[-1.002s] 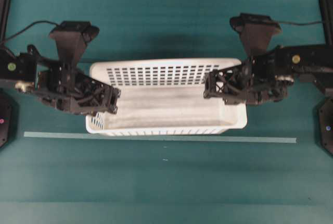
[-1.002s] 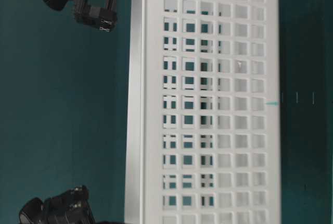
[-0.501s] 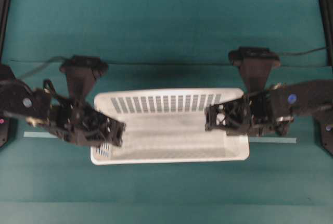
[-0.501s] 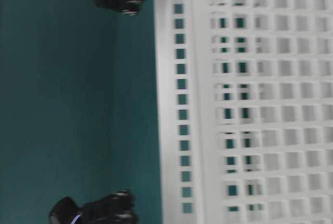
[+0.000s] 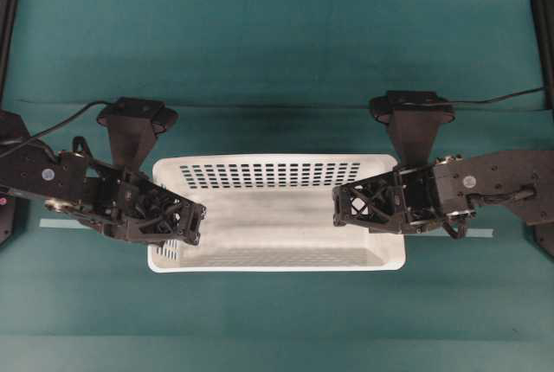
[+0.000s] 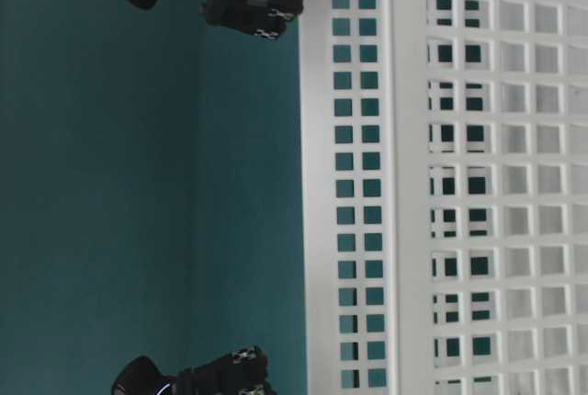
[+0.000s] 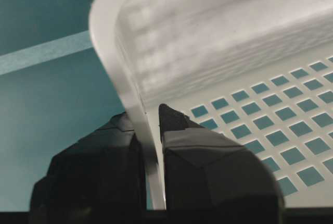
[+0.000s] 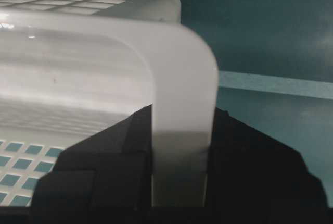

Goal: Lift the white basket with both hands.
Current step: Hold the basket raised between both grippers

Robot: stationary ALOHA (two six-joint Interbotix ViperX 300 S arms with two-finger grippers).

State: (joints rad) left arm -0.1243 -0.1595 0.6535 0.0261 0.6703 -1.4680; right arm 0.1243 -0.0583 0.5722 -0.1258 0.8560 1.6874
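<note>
The white basket (image 5: 277, 216) hangs between both arms in the overhead view, its slotted far wall up and its solid floor bare. My left gripper (image 5: 177, 221) is shut on the basket's left end rim; the left wrist view shows the rim (image 7: 119, 73) pinched between the two black fingers (image 7: 148, 146). My right gripper (image 5: 351, 208) is shut on the right end rim, which the right wrist view shows as a broad white band (image 8: 182, 104) clamped between its fingers. The table-level view shows the slotted wall (image 6: 441, 184) close up, with arm parts (image 6: 248, 0) beside it.
A pale tape line (image 5: 65, 222) runs across the teal table under the basket, also showing at the right (image 5: 476, 234). Black arm bases stand at the far left (image 5: 9, 208) and far right (image 5: 541, 238) edges.
The basket and both grippers have moved toward the front of the table, and the basket has come down. Both grips are unchanged.
</note>
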